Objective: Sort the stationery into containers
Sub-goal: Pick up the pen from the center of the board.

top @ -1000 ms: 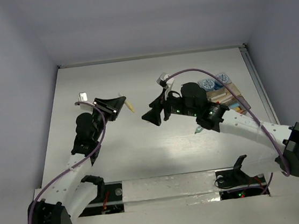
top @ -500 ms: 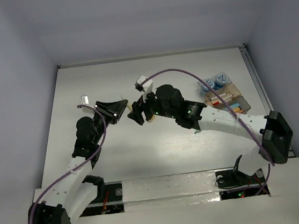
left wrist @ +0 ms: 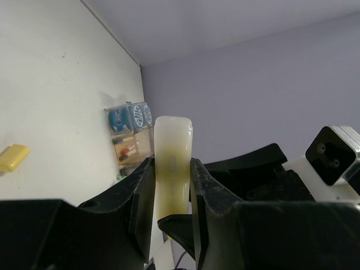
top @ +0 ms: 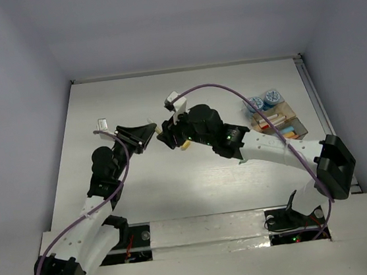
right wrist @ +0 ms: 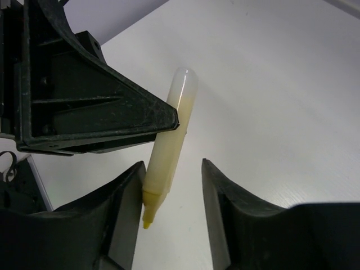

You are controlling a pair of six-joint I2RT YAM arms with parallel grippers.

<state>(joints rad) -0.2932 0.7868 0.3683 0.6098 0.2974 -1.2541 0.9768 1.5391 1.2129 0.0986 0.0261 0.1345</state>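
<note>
My left gripper (top: 146, 134) is shut on a pale yellow pen (top: 159, 134) and holds it above the table. In the left wrist view the pen (left wrist: 172, 135) stands up between the fingers (left wrist: 143, 185). My right gripper (top: 168, 138) is open, with its jaws on either side of the pen's tip end (right wrist: 169, 140). The pen lies against the left finger (right wrist: 126, 197) with a gap to the right one. A short yellow stub (top: 186, 145) lies on the table under the right wrist. The trays (top: 279, 124) hold several pens at the right.
Two round blue-and-white pots (top: 263, 100) stand at the far side of the trays, and they also show in the left wrist view (left wrist: 129, 117). The yellow stub (left wrist: 14, 157) lies apart on the white table. The enclosure walls stand close on the left, back and right.
My right arm has moved a short way left to the left gripper, and its open jaws now sit around the pen. The left gripper has stayed almost in place, holding the pen.
</note>
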